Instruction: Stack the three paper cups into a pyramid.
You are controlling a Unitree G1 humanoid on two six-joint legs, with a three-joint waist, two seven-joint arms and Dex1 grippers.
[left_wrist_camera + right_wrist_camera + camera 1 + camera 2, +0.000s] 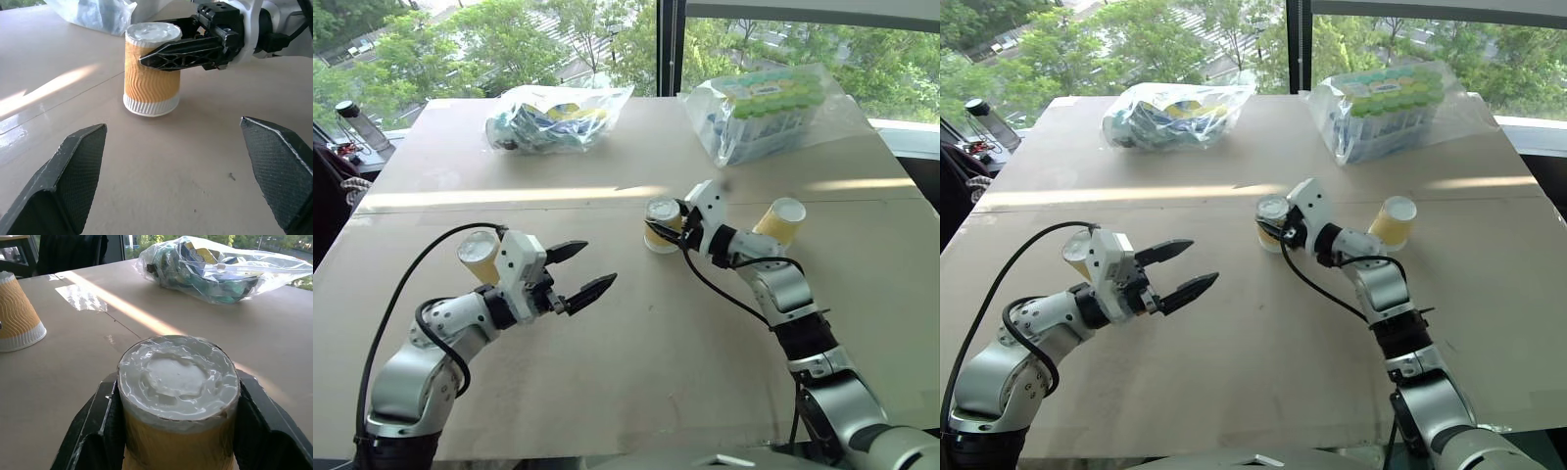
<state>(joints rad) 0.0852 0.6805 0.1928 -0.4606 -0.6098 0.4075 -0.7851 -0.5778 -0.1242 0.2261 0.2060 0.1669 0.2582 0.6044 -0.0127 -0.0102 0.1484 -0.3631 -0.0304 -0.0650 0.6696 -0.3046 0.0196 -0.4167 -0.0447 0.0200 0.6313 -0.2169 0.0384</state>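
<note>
We've got three paper cups on the surface [636, 392], all upside down. Right gripper [680, 233] is clenched on the middle cup [660, 224], squeezing its thin, crushable sidewall, so go gentle. Left gripper [579, 273] hangs released near another cup [480, 254]; third cup [780, 221] sits right.

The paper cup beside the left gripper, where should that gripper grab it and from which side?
Probably across the yellow wall of the paper cup, mid-height, level from the robot's side: it stands upside down, closed base up, rim on the table.
</note>
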